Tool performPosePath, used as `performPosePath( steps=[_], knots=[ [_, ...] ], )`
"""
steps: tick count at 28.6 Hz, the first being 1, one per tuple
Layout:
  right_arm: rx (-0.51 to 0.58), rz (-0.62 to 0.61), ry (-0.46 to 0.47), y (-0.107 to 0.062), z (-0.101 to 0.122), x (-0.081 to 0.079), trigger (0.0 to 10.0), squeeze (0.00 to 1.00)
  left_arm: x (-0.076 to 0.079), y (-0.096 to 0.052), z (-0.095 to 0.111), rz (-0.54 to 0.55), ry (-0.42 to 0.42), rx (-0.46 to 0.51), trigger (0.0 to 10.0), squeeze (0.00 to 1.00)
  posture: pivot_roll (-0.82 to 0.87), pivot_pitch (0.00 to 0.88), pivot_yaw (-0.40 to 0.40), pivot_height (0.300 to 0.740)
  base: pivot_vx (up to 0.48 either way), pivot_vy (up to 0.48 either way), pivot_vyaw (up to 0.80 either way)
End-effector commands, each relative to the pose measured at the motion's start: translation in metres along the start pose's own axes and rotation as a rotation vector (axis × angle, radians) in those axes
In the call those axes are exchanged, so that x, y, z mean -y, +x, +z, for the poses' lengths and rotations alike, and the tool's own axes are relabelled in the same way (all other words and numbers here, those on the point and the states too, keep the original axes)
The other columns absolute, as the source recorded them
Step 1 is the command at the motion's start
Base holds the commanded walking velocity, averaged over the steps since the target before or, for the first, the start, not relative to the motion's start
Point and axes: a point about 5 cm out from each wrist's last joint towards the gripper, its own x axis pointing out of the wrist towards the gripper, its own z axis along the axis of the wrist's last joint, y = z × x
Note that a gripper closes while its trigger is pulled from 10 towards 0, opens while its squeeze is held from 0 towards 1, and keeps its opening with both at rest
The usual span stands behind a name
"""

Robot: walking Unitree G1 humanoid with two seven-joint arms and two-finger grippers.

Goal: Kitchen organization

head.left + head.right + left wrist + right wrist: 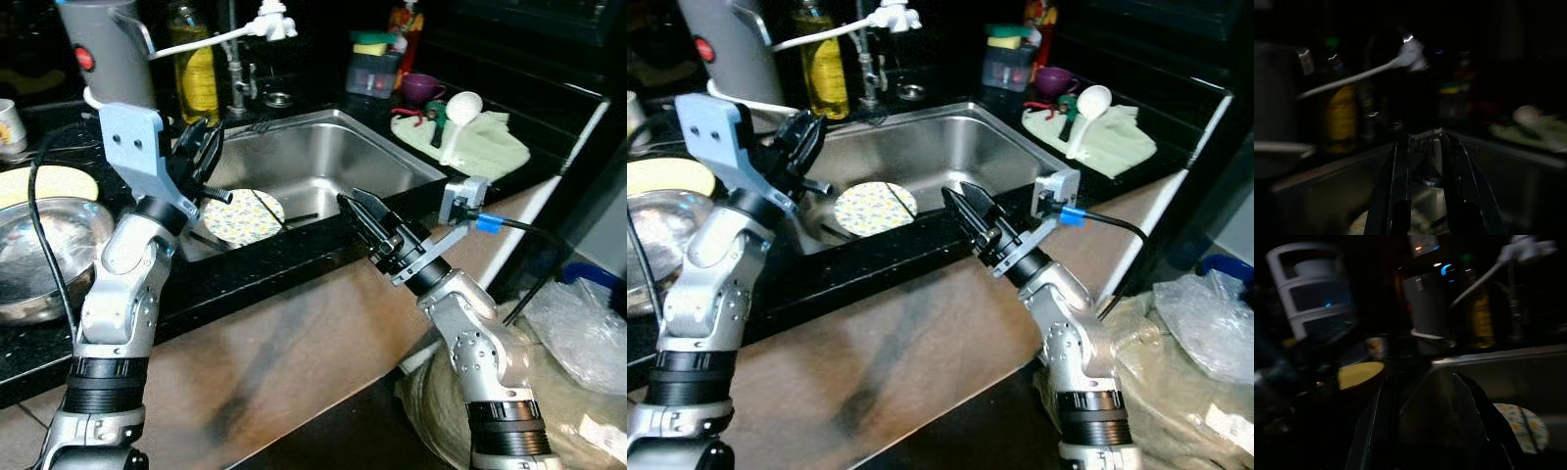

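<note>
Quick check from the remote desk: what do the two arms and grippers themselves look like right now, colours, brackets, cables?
Both arms are silver with black ribbed joint rings. Each ends in two long black fingers: left gripper, right gripper. Each wrist carries a pale blue-grey camera bracket; black cables run off both, the right one's with a blue plug.

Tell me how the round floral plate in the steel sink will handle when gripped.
The round floral plate lies flat and thin, so probably stiff but hard to get fingers under. It likely slides on the smooth steel sink floor.
</note>
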Motion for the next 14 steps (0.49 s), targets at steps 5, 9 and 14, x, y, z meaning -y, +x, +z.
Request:
performPosePath(
  steps=[5,9,14],
  knots=[
    [-0.018,0.012,-0.027,0.0,0.001,-0.004,10.0,0.0,-0.006,0.008,-0.016,0.003,-0.039,-0.034,10.0,1.0,0.06,0.003,-0.029,0.74,0.0,0.0,0.0],
    [-0.014,0.027,-0.035,0.0,0.004,-0.009,10.0,0.0,-0.003,0.014,-0.019,-0.043,-0.094,-0.027,10.0,1.0,0.05,0.005,-0.026,0.74,0.0,0.0,0.0],
    [-0.014,0.038,-0.039,0.0,0.005,-0.012,10.0,0.0,0.003,0.023,-0.016,-0.086,-0.112,0.012,10.0,1.0,0.05,0.008,-0.027,0.74,0.0,0.0,0.0]
  ],
)
